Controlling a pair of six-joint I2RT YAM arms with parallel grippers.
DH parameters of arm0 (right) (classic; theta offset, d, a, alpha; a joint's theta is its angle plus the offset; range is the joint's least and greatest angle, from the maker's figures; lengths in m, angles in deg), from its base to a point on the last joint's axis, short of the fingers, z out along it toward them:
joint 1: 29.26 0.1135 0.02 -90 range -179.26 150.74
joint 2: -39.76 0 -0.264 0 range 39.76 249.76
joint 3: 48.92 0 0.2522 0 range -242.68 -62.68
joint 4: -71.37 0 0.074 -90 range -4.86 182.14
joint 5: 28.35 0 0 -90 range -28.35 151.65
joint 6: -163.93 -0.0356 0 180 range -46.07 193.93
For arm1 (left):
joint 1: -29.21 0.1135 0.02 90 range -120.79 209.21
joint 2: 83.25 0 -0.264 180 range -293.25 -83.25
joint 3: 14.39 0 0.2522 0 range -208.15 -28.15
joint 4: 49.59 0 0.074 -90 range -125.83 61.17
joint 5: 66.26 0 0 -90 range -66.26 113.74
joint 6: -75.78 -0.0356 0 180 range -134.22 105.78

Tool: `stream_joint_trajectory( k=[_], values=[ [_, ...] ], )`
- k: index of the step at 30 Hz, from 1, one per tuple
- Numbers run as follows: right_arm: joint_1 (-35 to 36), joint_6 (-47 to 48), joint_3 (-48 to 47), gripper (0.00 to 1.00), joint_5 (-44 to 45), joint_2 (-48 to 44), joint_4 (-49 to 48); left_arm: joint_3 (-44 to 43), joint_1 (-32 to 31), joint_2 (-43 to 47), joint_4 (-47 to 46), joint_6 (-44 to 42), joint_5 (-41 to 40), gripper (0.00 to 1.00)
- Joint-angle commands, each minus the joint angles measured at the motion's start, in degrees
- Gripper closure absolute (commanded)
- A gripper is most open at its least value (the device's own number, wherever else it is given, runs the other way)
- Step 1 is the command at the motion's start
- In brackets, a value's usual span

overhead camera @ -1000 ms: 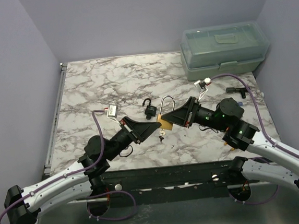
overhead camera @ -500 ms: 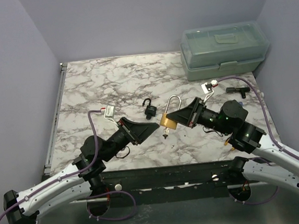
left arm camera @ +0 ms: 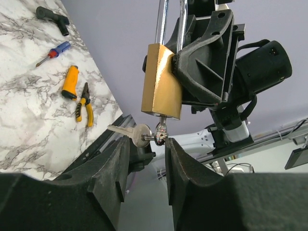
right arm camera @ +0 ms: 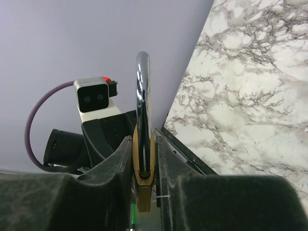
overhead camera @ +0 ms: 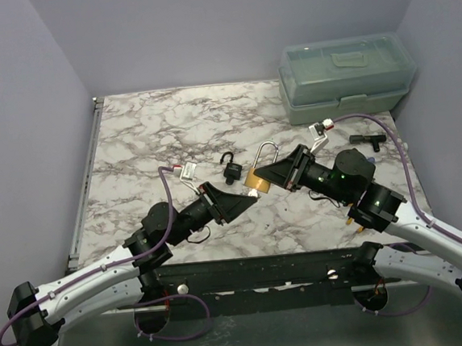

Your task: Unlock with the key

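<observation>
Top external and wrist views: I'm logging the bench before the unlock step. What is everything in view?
brass padlock: one, gold with silver shackle, held off the table
keys: two, silver, at its underside
small padlock: one, black, table centre
toolbox: one, pale green, far right corner
L-shaped handle: one, black, right side
screwdriver: one, red and blue, right side
pliers: one, black and yellow, near right
orange handle: one, beside pliers
table: one, white marble
left tool: open, by the keys
right tool: shut on brass padlock
</observation>
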Motion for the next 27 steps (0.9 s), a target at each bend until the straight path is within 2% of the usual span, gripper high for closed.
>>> stream_joint_trajectory(
  k=[1,19,23,27],
  values=[
    [0.19,-1.17,-2.53,0.99,-0.03,-0.56,-4.35,-0.43,-0.08,-0.03,-3.47,-1.75,1.88,0.62],
    [0.21,-1.71,-2.58,0.99,-2.41,0.68,-5.16,-0.13,-0.09,-0.68,-4.85,-2.12,0.66,0.71],
    [0.23,-2.72,-1.55,0.99,-2.99,0.78,-6.31,-0.22,-0.09,-1.29,-4.94,-2.21,0.14,0.81],
    [0.23,-3.24,-0.92,0.99,-2.98,0.69,-6.82,-0.56,-0.13,-2.10,-4.94,-2.64,0.09,0.98]
  ],
)
